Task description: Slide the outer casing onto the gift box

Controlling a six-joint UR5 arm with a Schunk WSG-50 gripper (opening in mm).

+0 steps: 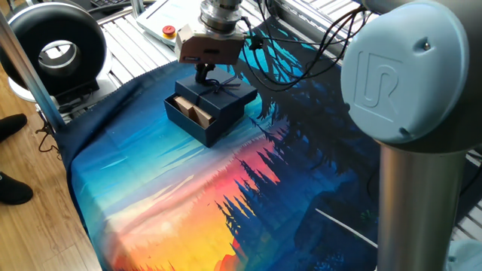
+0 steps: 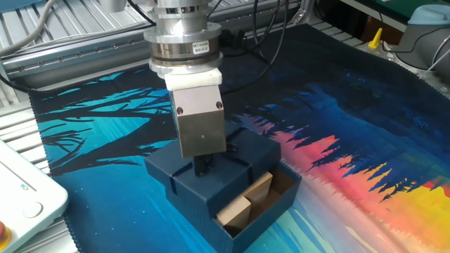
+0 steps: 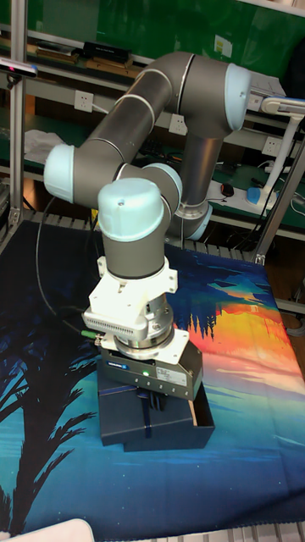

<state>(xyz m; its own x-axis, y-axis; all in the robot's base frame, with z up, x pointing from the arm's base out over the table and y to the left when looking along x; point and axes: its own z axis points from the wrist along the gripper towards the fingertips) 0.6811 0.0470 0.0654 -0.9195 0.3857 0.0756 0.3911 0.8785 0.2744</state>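
The outer casing point(image 2: 242, 151), a dark navy cover with a thin ribbon bow, sits over most of the gift box point(image 2: 264, 214) and leaves its near end uncovered. Two tan kraft blocks point(image 2: 242, 204) show in that open end. My gripper point(image 2: 204, 167) stands slightly tilted on the casing's top, its dark fingers close together at the ribbon. In the one fixed view the casing point(image 1: 226, 96) lies under the gripper point(image 1: 203, 75), and the tray point(image 1: 179, 119) juts out to the left. The tall fixed view shows the gripper point(image 3: 152, 405) on the casing point(image 3: 127, 423).
A printed sunset-forest cloth point(image 1: 188, 203) covers the table. A black ring-shaped device point(image 1: 53, 45) stands beyond the cloth's left corner. A white control box with a red button point(image 1: 167, 30) lies behind the gripper, with cables point(image 1: 301, 45) trailing beside it. The arm's big joint point(image 1: 407, 150) fills the right foreground.
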